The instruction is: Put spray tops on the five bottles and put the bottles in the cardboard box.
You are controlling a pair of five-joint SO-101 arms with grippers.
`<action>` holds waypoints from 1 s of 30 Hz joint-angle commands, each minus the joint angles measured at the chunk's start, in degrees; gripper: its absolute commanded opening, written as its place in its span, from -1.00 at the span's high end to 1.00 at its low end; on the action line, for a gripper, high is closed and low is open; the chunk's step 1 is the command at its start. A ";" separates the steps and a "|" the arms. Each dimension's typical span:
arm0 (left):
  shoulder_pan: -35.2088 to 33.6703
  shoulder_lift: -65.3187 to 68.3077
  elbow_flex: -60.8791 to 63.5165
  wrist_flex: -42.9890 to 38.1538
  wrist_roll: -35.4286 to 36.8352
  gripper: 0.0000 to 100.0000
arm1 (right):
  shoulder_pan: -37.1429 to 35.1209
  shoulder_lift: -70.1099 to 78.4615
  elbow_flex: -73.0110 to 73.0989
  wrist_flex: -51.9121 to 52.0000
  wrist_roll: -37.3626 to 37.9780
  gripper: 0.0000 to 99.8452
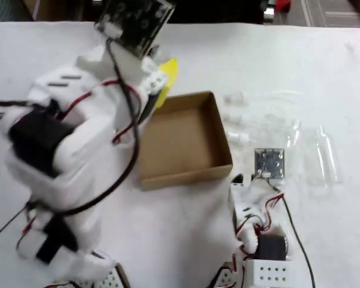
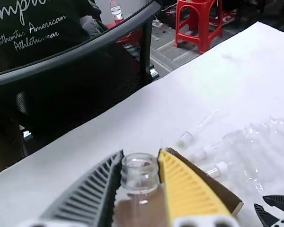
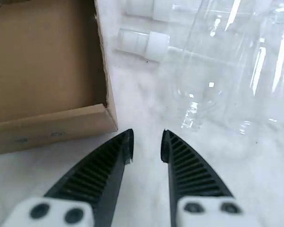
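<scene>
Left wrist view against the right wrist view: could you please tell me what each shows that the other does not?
Left wrist view only: the left gripper shut on an uncapped bottle, with a black chair and a red stool beyond the table. Right wrist view only: the right gripper up close, open and empty, by a corner of the cardboard box. Both: that box, loose spray tops and clear bottles lying on the table.

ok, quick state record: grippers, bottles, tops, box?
left gripper: jaws shut on clear bottle at its neck, mouth bare
right gripper: jaws open, empty, over table by cardboard box corner
spray tops: loose on table beside box
other bottles: lying on table beyond the tops
box contents: no bottle visible inside
</scene>
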 commanded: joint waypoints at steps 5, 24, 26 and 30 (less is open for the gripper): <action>-5.67 -10.42 23.65 -14.68 5.36 0.88 | -0.04 -0.48 0.62 -0.04 0.62 0.82; -8.31 -31.08 100.13 -93.54 7.82 0.89 | -0.40 -0.48 0.62 -0.40 0.62 0.82; -8.31 -29.58 107.25 -104.79 2.37 0.90 | -0.40 -0.48 0.62 -0.40 0.62 0.82; -8.57 -23.78 117.89 -123.25 -8.62 0.95 | -0.40 -0.57 0.62 -0.31 3.43 0.82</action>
